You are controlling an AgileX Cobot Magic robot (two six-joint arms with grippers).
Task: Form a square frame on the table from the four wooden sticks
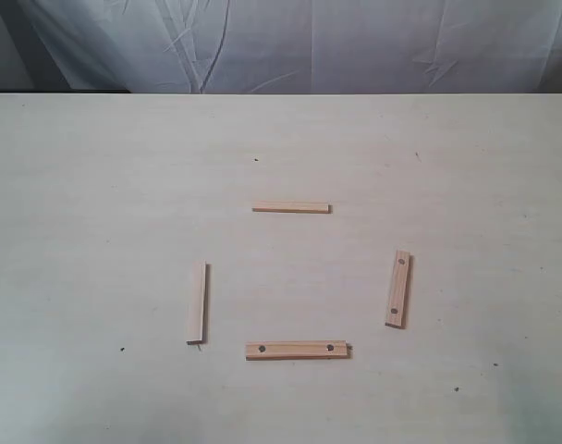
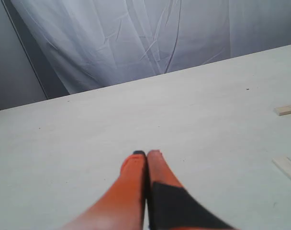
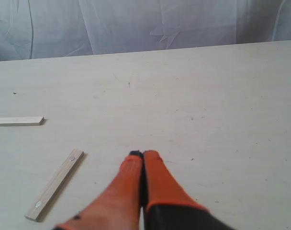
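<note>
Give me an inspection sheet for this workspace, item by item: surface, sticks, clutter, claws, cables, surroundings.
Surface: table pale, flat, a few dark specks.
Job's things: four sticks lying flat, none touching: far plain stick, left plain stick, near holed stick, right holed stick; no closed frame yet.
Clutter: nothing seen.
Grippers: left claw and right claw shut, empty, clear of the sticks.
Cables: nothing seen.
Surroundings: wrinkled white cloth behind the table.

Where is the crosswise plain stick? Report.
Exterior view: the crosswise plain stick lies near the middle of the table, up-right of the other plain stick, touching nothing.
</note>
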